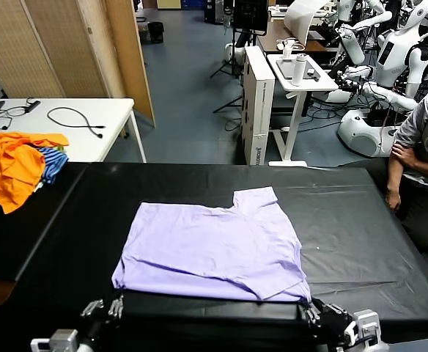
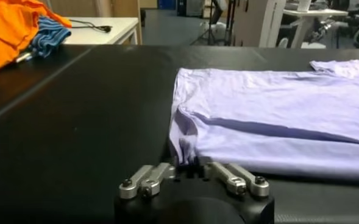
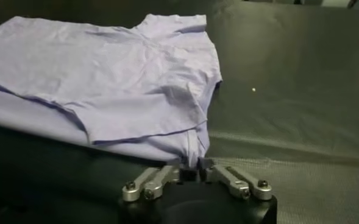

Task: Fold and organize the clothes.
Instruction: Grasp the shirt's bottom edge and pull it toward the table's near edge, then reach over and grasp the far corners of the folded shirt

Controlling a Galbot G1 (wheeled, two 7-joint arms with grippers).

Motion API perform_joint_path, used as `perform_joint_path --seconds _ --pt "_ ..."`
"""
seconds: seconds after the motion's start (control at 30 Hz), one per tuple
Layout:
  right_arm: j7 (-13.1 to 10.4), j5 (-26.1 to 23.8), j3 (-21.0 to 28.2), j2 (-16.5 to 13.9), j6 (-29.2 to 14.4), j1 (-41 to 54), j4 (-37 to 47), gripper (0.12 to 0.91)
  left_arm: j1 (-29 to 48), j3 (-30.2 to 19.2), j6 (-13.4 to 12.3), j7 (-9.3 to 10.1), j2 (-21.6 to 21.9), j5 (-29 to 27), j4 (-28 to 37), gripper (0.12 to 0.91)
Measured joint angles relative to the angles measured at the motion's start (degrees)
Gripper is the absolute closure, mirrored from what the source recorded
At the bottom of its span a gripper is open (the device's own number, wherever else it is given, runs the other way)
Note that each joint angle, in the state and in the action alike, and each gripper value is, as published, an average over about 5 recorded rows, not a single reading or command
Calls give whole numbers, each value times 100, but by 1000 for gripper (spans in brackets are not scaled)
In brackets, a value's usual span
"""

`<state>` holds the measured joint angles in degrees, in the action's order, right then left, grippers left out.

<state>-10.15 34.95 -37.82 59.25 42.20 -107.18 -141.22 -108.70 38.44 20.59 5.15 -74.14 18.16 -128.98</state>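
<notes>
One lengthwise fold lies in the lavender T-shirt (image 1: 212,253) on the black worktop (image 1: 360,220); further folds remain. Left end effector (image 2: 191,173) and right end effector (image 3: 194,176) stand open at its near corners.

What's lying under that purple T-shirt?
Around the T-shirt only the black table cover shows. The shirt is folded over itself, so anything beneath those layers stays hidden.

Even, diffuse overhead room light fills the head view, with no hard shadows. The black counter (image 1: 360,220) shows only a soft grey sheen and faint wrinkle highlights. Under the folded edge of the lavender T-shirt (image 1: 214,249) lies a thin soft shadow. Both wrist views are dimmer and slightly soft, and the background in the left wrist view is blurred.
</notes>
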Motion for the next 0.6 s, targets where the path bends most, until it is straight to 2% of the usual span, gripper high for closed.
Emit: perform_joint_path --seconds 0.1,0.3,0.5,0.6 --pt "-30 225 -68 -23 0 156 -60 120 10 90 20 19 -21 91 -76 132" --pt "-185 571 53 -197 1 1096 231 118 370 297 169 203 152 671 -134 124" --pt "-348 856 570 -323 1 2623 1113 118 1162 213 264 210 546 1156 120 123" --pt "-391 908 905 -291 0 3376 1667 118 1660 71 376 289 745 1377 359 123"
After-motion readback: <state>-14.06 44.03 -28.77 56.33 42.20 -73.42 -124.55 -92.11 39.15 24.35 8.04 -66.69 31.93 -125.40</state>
